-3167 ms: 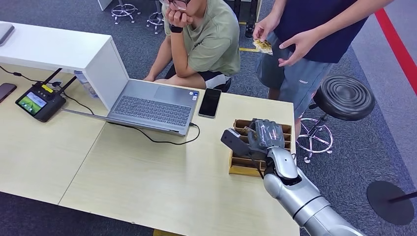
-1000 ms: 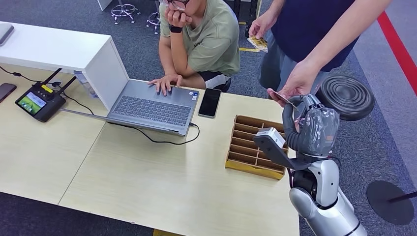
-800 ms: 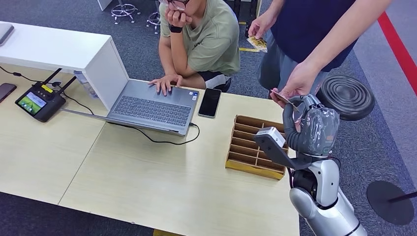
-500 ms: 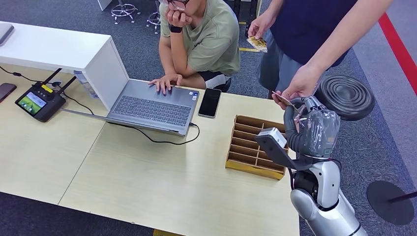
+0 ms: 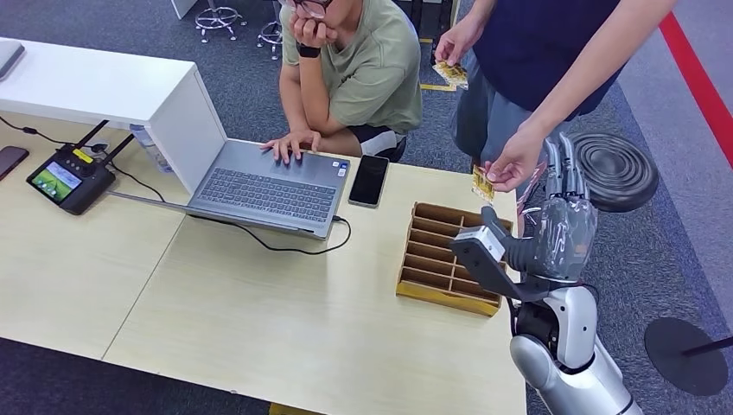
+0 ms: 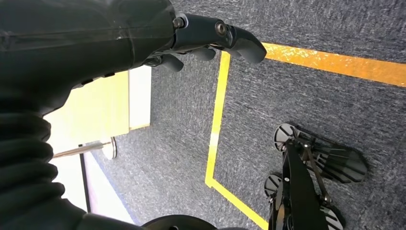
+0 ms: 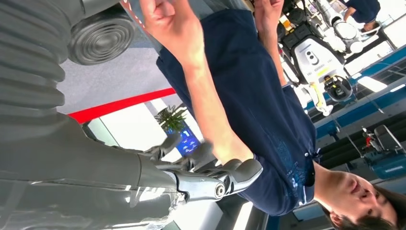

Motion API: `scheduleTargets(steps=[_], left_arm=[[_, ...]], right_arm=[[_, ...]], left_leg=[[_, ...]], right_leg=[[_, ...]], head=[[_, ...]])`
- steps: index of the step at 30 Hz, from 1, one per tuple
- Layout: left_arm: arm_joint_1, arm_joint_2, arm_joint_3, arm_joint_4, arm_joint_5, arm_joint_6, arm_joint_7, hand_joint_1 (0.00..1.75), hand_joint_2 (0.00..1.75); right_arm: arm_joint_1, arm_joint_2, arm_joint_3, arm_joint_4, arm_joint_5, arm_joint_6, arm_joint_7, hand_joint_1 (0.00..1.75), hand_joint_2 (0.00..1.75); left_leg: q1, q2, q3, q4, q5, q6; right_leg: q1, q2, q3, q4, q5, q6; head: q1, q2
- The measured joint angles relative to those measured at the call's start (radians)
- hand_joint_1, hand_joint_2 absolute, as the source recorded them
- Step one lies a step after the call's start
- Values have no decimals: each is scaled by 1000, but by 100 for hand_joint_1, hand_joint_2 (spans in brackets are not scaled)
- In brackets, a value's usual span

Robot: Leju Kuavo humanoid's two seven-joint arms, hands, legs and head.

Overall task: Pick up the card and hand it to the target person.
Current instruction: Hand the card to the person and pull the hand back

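A pale wooden counter (image 5: 285, 320) stands on grey carpet, with a laptop (image 5: 268, 183) at its far side and a wooden slotted box (image 5: 441, 259) near its right edge. My right robot hand (image 5: 560, 216) is raised just beyond that box, the fingers (image 5: 566, 169) stretched upward and apart, with nothing between them. The card (image 5: 481, 183) is in the hand (image 5: 512, 162) of the standing person in the dark shirt, pinched at its upper edge, just to the left of my fingers and above the far end of the box. I judge that the handover is made.

The card looks thin, light and rather stiff, with a smooth face that can slip. Such a thing is best taken by its edge, between thumb and one finger, with gentle pressure so it does not bend.

My left robot hand (image 6: 143, 43) hangs over the carpet and a yellow floor line (image 6: 218, 110); its fingers are stretched out, only slightly bent, and hold nothing.
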Motion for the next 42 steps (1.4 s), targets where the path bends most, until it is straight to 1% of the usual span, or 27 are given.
scheduleTargets(steps=[1,2,5,6,8,11,15,18,20,23,27,29,31,33,34,35,37,38,40,41,42], left_arm=[[0,-1,3,0,3,2,-1,0,0],[0,-3,7,0,8,5,-3,0,0],[1,-7,17,1,18,13,-11,0,0],[1,-8,17,1,18,16,-10,0,0],[1,-9,16,1,18,21,-11,0,0],[1,-12,14,1,17,23,-18,0,0],[1,-15,17,2,20,28,-20,0,0],[1,-16,16,2,21,33,-17,0,0],[2,-17,15,2,21,33,-18,0,0],[2,-19,16,2,23,32,-20,0,0],[3,-25,19,2,30,33,-22,0,0],[3,-28,20,2,33,34,-23,0,0],[3,-32,22,2,36,35,-21,0,0],[4,-33,22,2,39,37,-18,0,0],[3,-33,22,2,40,39,-16,0,0],[4,-33,23,2,41,41,-16,0,0],[4,-32,22,2,41,42,-15,0,0],[4,-31,21,2,41,41,-14,0,0],[4,-31,18,2,39,39,-11,0,0],[4,-31,17,1,39,38,-10,0,0],[4,-31,16,1,38,36,-9,0,0]], right_arm=[[8,1,-17,-5,-69,-10,-33,0,175],[23,11,-54,-18,-185,-19,-91,0,175],[89,39,-215,-47,-574,-21,-328,0,175],[110,39,-263,-55,-691,-21,-400,0,175],[150,27,-344,-79,-882,-19,-506,0,175],[219,11,-473,-110,-1056,-13,-603,0,175],[323,5,-664,-97,-1233,6,-679,0,175],[370,-1,-753,-11,-1274,10,-692,0,175],[388,-3,-800,84,-1292,28,-697,0,175],[394,-8,-841,259,-1306,54,-699,0,175],[368,-15,-861,553,-1318,83,-719,0,175],[339,-16,-864,723,-1342,115,-744,0,175],[296,-17,-859,942,-1362,155,-772,0,175],[261,-18,-847,1129,-1370,180,-791,0,175],[249,-15,-834,1216,-1370,195,-780,0,175],[247,-9,-824,1269,-1368,202,-772,0,175],[254,9,-790,1354,-1350,216,-708,0,175],[263,21,-778,1375,-1342,220,-687,0,175],[282,45,-738,1418,-1313,227,-600,0,175],[291,55,-728,1426,-1305,227,-575,0,175],[296,65,-715,1436,-1296,230,-530,0,175]], left_leg=[[0,0,0,0,0,0],[0,-1,0,0,0,0],[0,-2,0,0,0,0],[0,-2,0,0,0,0],[0,-4,-1,0,0,0],[0,-6,-1,1,0,1],[-1,-7,-1,1,0,1],[-1,-9,0,0,0,1],[-1,-9,0,0,0,1],[0,-7,1,-1,0,1],[1,-8,4,-4,1,1],[1,-7,5,-4,1,1],[1,-6,5,-5,1,1],[2,-6,6,-5,1,1],[2,-6,7,-6,1,1],[2,-5,6,-5,0,1],[2,-6,6,-5,0,1],[2,-6,6,-4,0,1],[3,-7,6,-5,0,0],[3,-7,6,-5,0,0],[3,-6,6,-5,-1,0]], right_leg=[[0,0,0,0,0,0],[0,-1,0,0,0,0],[0,-2,0,0,0,0],[0,-2,0,0,0,0],[0,-4,1,0,-1,0],[0,-6,1,0,-2,1],[-1,-8,2,-1,-2,1],[-1,-10,3,-2,-2,1],[-1,-9,3,-3,-1,1],[0,-8,4,-4,-1,1],[1,-8,7,-8,1,1],[1,-8,8,-9,1,1],[1,-7,8,-10,2,1],[2,-7,10,-11,2,1],[2,-6,10,-11,2,1],[2,-6,10,-10,2,1],[2,-6,9,-10,1,1],[3,-7,9,-9,1,0],[3,-7,9,-10,0,0],[3,-7,9,-9,0,0],[3,-7,9,-9,0,0]], head=[[0,0],[0,0],[0,0],[0,0],[0,0],[0,0],[0,0],[0,0],[0,0],[0,0],[0,0],[0,0],[0,0],[0,0],[0,0],[0,0],[0,0],[0,0],[0,0],[0,0],[0,0]])
